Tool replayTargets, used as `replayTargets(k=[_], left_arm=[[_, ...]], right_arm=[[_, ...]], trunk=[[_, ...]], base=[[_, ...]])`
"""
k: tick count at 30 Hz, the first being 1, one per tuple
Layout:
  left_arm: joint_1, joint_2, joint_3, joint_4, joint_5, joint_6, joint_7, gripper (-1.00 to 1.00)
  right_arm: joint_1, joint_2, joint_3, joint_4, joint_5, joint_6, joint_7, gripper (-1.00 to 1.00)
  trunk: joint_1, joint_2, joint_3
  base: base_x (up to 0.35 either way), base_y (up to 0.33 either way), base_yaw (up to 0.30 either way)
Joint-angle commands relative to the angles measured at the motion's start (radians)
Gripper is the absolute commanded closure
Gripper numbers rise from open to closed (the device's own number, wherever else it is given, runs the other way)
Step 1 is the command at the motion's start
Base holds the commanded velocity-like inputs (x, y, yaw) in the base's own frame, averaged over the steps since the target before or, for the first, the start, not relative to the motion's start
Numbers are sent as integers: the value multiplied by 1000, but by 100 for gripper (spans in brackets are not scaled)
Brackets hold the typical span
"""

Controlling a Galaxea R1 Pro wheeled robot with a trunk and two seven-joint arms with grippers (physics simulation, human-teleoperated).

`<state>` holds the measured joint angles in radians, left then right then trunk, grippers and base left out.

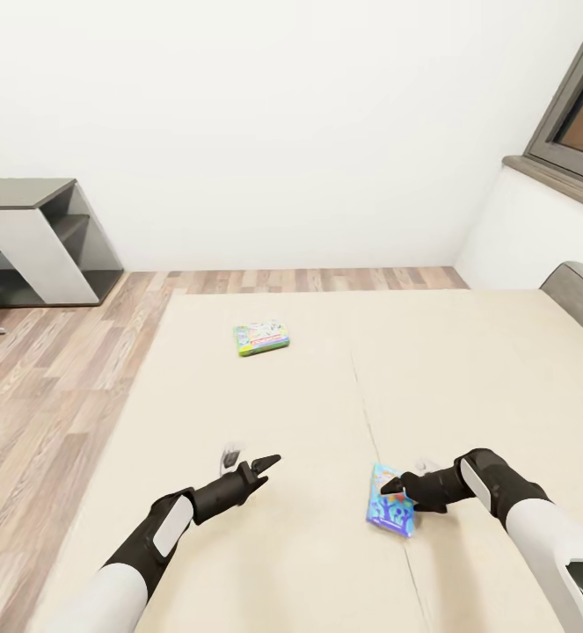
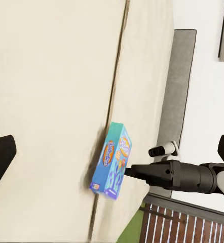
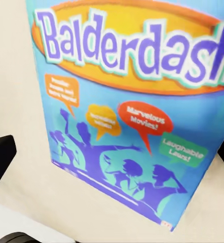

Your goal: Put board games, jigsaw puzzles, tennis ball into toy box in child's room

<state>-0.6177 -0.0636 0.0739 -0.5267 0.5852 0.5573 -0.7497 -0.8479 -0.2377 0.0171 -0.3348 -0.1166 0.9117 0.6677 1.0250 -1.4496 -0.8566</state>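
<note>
Right gripper (image 1: 388,484) jaws spread over blue box (image 1: 390,511); left gripper (image 1: 251,459) jaws spread, empty.

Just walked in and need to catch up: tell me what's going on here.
The robot is leaning over the bed, both arms out above the cream mattress. Its right gripper is at the blue Balderdash box, jaws open, the box lying flat and not yet gripped. The left gripper hovers open over bare mattress, holding nothing. A second game box, green-edged, lies farther up the bed, untouched.
</note>
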Motion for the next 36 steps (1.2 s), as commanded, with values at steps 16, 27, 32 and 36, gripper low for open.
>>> replayTargets(k=[16,27,32,36], left_arm=[[-1,-1,4,1,2,7,-2,-100],[-1,-1,4,1,2,7,-2,-100],[-1,-1,4,1,2,7,-2,-100],[-1,-1,4,1,2,7,-2,-100]], right_arm=[[0,0,1,-1,-12,9,-3,-100],[0,0,1,-1,-12,9,-3,-100],[0,-1,1,-2,-12,8,-3,-100],[0,-1,1,-2,-12,8,-3,-100]], trunk=[[0,0,-1],[0,0,-1],[0,0,-1],[0,0,-1]], base=[[0,133,0],[0,13,0],[0,3,0],[0,2,0]])
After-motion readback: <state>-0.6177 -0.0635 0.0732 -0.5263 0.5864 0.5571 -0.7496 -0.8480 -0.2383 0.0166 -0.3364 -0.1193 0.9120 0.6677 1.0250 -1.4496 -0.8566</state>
